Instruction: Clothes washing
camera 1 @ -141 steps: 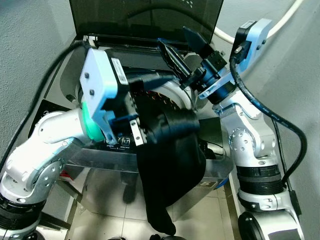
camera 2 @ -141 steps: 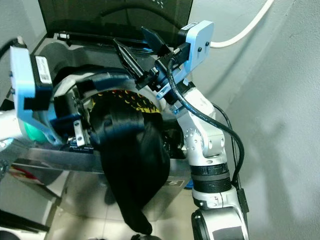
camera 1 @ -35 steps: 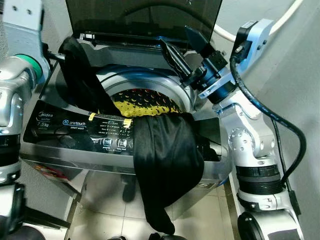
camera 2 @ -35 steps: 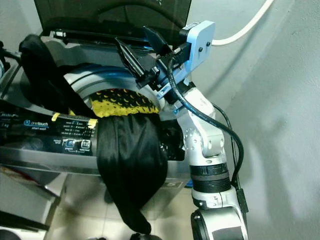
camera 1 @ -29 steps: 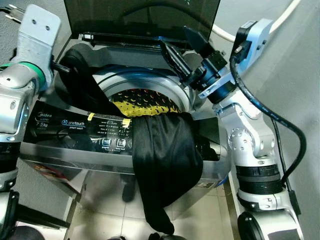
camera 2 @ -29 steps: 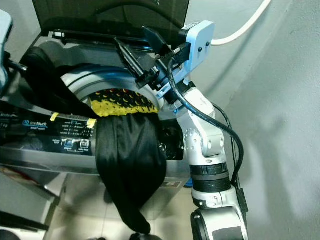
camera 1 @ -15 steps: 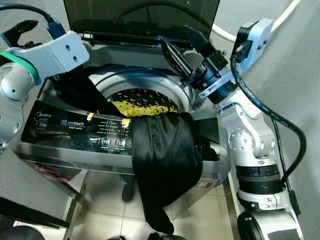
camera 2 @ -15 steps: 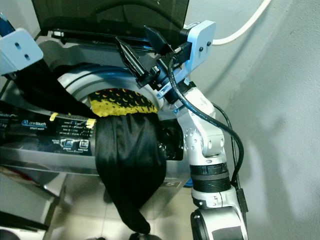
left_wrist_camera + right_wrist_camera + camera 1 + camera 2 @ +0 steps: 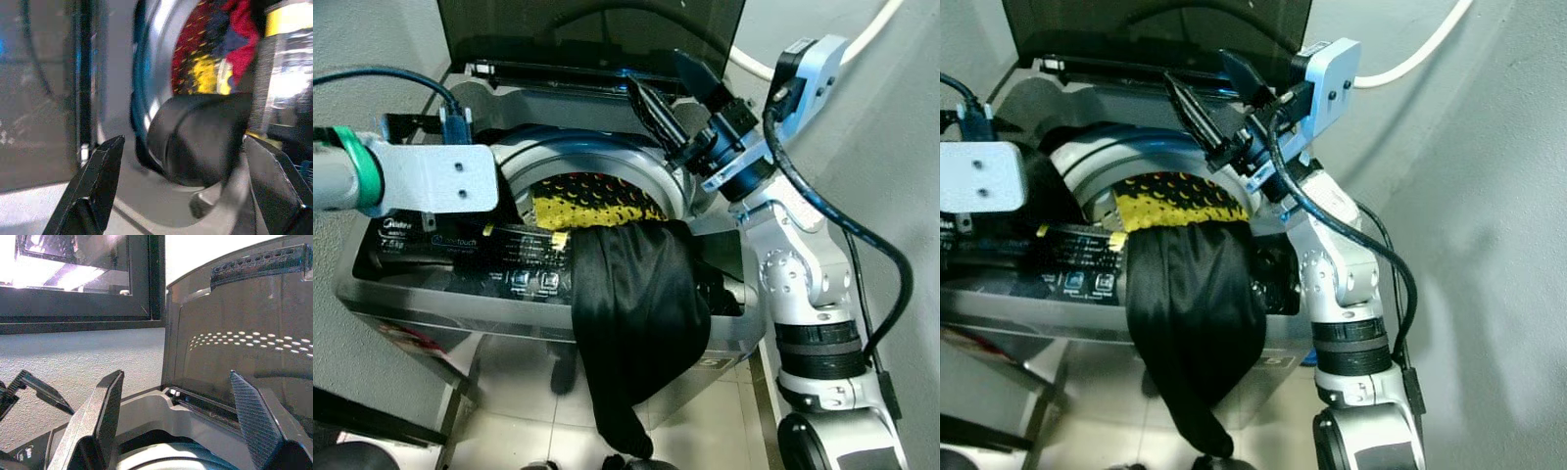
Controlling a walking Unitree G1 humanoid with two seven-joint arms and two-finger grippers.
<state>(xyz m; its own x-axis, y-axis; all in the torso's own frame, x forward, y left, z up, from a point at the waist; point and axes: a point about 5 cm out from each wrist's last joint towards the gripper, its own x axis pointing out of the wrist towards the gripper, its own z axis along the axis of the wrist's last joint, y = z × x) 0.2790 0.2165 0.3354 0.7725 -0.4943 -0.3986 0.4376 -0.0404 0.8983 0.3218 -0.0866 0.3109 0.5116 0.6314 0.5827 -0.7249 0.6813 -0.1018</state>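
Right gripper [image 9: 671,86]: fingers spread apart, holding nothing, raised over the back right of the washing machine [image 9: 431,294], pointing toward the raised lid [image 9: 592,29]. Its wrist view shows the lid's perforated inner face.

Left gripper [image 9: 181,191]: fingers apart and empty over the tub rim. Its wrist view shows red and yellow patterned cloth [image 9: 215,54] in the drum; the fingertips are hidden behind the gripper's mount in the head views.

Black garment [image 9: 636,313]: draped over the front edge, hanging down the cabinet. Yellow-and-black cloth [image 9: 587,201] lies in the opening. Wrist view blurred.
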